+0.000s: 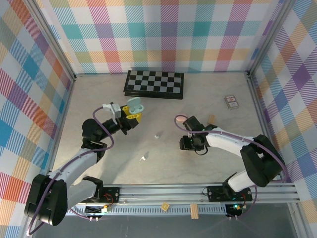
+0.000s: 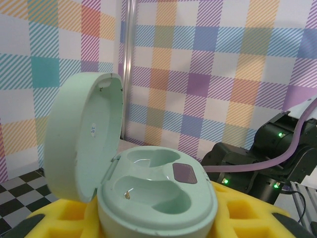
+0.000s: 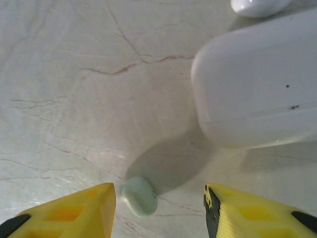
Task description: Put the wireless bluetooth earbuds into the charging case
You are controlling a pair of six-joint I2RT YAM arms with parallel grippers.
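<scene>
**A:** Where's the bud?

**B:** The mint bud [image 3: 138, 196] lies on the tabletop [image 3: 59, 74] at 6 o'clock in my right wrist view. It sits between the parted tips of my right claw [image 3: 161, 210], just beside the left tip, with nothing clamped. A white case [image 3: 257, 89] sits at 2 o'clock.

**A:** How will it handle?

**B:** Light, hard and slick, I judge, so it could squirt out. I'd pinch its rounded body across the width. Only a rounded end shows, so I can't tell its stem or long axis.

**A:** And the case?

**B:** My left claw [image 1: 130, 115] is clamped on the mint case [image 2: 158, 198], wells up, lid [image 2: 81, 134] open toward 9 o'clock.
</scene>
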